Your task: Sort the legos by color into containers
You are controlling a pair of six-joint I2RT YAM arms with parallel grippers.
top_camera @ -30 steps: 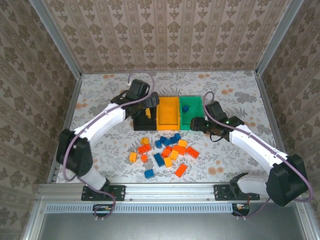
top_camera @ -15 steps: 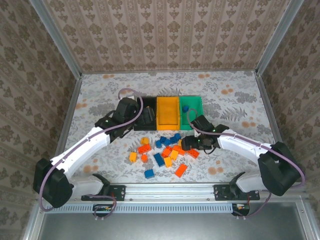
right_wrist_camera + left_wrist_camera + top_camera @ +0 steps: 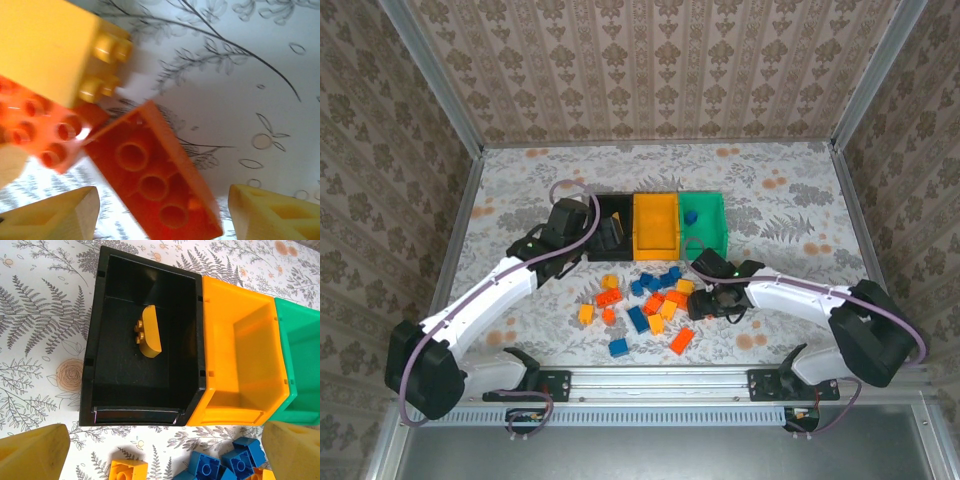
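The left gripper (image 3: 165, 455) hangs wide open just in front of the black bin (image 3: 92, 340), which joins the orange bin (image 3: 235, 412) on its left and holds one yellow brick (image 3: 148, 332). In front of the orange bin lies the pile of bricks (image 3: 655, 300). At the pile's right edge the right gripper (image 3: 162, 200) stands part-open astride a red-orange brick (image 3: 155, 185), not clamped on it

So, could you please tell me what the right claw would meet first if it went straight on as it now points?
Most likely the red-orange brick lying underside-up, centred in front of the right claw; how far off it is remains unclear.
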